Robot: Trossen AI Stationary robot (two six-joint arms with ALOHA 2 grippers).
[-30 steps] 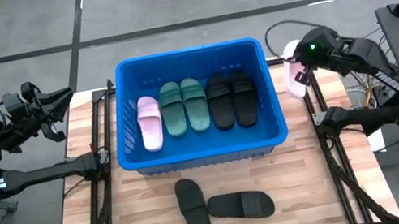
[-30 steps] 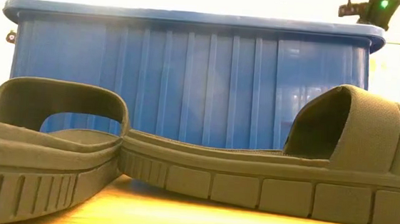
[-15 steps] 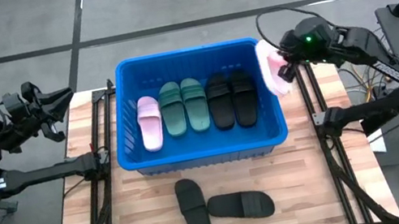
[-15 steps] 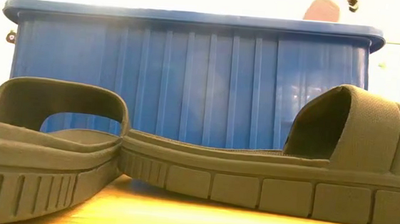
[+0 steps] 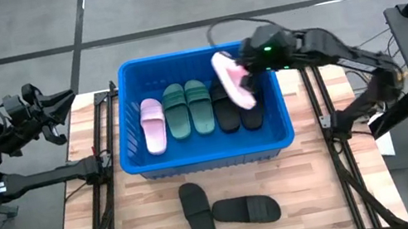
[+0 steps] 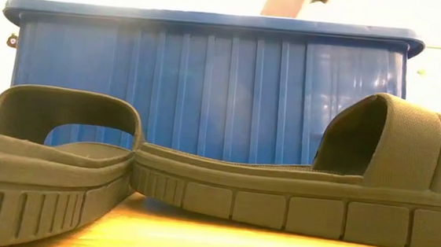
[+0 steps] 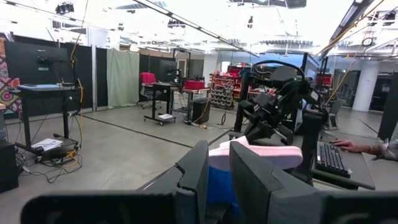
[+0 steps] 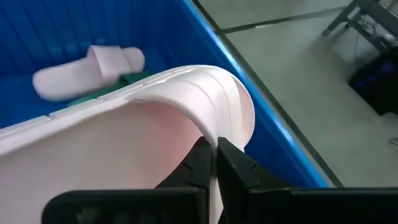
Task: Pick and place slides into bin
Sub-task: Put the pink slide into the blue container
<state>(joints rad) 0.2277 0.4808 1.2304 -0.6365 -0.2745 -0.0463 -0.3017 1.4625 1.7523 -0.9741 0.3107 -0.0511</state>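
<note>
Here, the right gripper (image 5: 248,73), fingers clamped on a pink slide's (image 5: 232,81) strap, hangs over the bin (image 5: 130,102) toward three o'clock; the thin pinch could slip, dropping it crooked onto the black pair (image 5: 236,102). Left gripper (image 5: 59,106) waits at nine o'clock, fingers nearly together.

Bin (image 5: 207,158) floor: occupied across the middle by a row of five slides, pink slide (image 5: 154,125), two green slides (image 5: 188,108), two black slides (image 5: 238,107). Bare blue strips remain along the near and far walls. Right gripper (image 5: 244,74), clamped on a pink slide held in the air (image 5: 233,81), blocks the airspace over the black pair. Table in front of the bin: two black slides on the table (image 5: 225,210) touching; wood on either side is free. Left gripper (image 5: 58,100) sits off the table's left edge.
</note>
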